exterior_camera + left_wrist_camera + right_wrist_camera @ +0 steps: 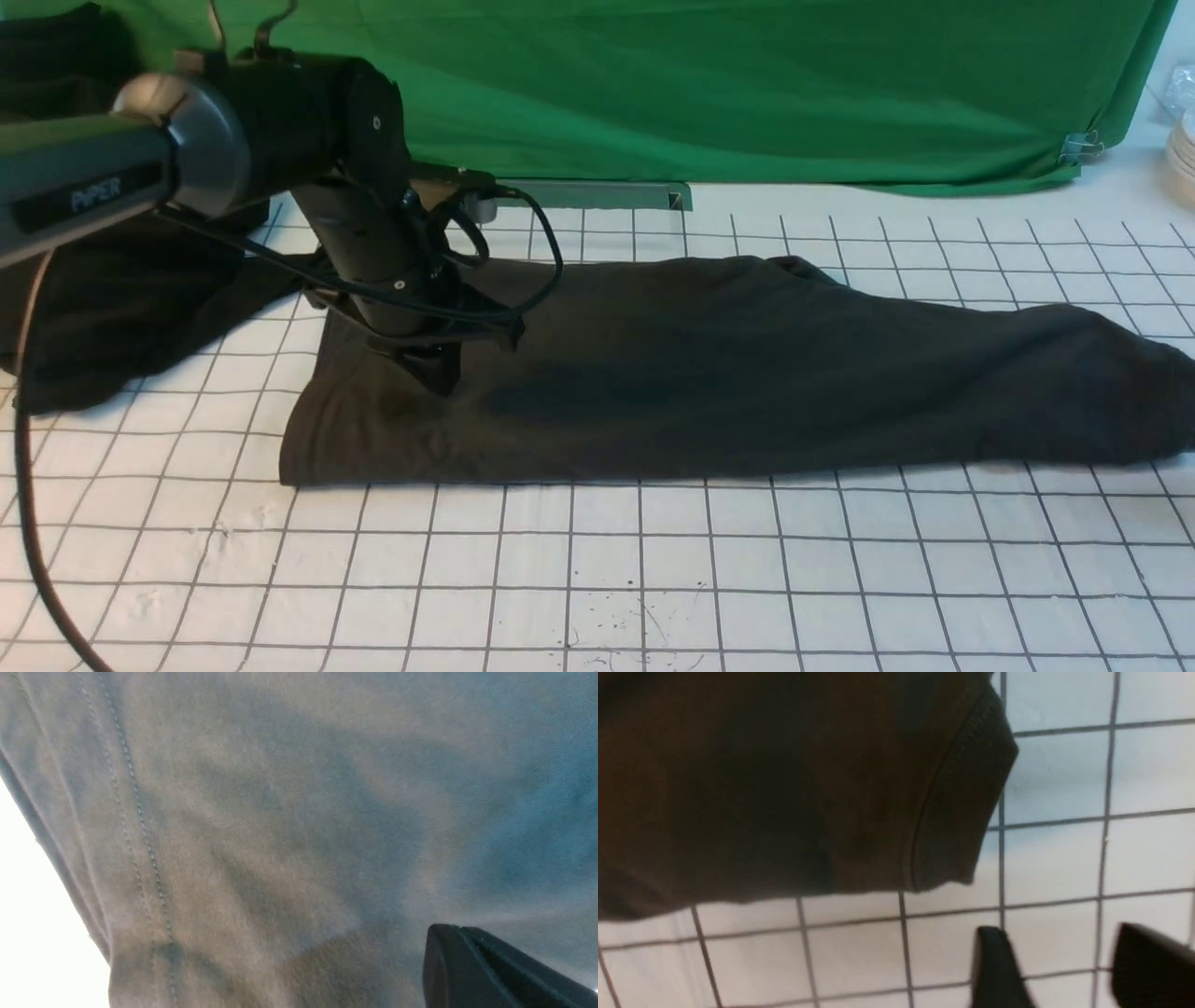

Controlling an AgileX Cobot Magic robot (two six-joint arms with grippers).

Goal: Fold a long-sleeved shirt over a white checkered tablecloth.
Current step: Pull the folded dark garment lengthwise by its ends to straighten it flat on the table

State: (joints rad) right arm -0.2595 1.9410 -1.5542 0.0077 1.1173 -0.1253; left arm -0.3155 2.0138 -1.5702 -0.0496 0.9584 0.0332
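Starting at the far left of the front view, a shapeless heap of plain black cloth (pixel 121 308) lies on the wide, glossy white checkered tablecloth (pixel 597 560), which is ruled with thin dark grey lines into small squares. A thin black cable (pixel 26 523) hangs down in front of the heap. The dark grey and black left arm (pixel 84 177) reaches in above the heap and bends downward, so the left hand (pixel 439 373) holds its tip just above the left part of the large dark charcoal knit long-sleeved shirt (pixel 709 373). In the left wrist view the left hand (pixel 455 940) has its jaws pressed together just over the shirt (pixel 280 835), not far from a double row of stitching (pixel 140 835) that runs along the cloth's edge. Whether any cloth is pinched between them I cannot tell. The shirt lies flat as a long folded band across the middle of the tablecloth. Its squared left end is just beside the heap, and its narrower right end runs to the right border of the view. A plain green fabric backdrop (pixel 747 84) hangs behind it. In the right wrist view the right hand (pixel 1059 938) hovers over bare tablecloth (pixel 1064 858) with its two black fingers (pixel 994 961) wide apart and holding nothing. It is near a ribbed band (pixel 962 788) at the edge of the shirt (pixel 761 788).
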